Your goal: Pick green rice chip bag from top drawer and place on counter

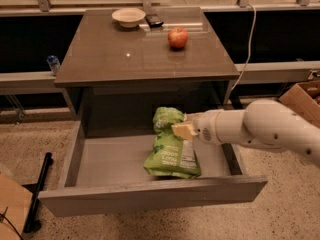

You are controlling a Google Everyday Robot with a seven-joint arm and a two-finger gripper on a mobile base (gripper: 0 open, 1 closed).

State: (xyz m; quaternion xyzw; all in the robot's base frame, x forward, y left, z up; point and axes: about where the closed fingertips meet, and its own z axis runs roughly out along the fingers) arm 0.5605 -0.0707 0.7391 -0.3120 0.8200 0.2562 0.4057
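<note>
The green rice chip bag [170,151] is in the open top drawer [150,196], right of the middle, with its white label panel facing front right. Its upper end is raised; its lower end is down near the drawer's front panel. My gripper [183,130] reaches in from the right on a white arm and is shut on the bag's upper right edge. The counter [125,54] lies behind and above the drawer.
On the counter are a red apple [178,37], a pale bowl [129,17] and a small dark object [154,20] at the back. A cardboard box [305,96] stands at the right. A black bar [37,194] lies on the floor at the left.
</note>
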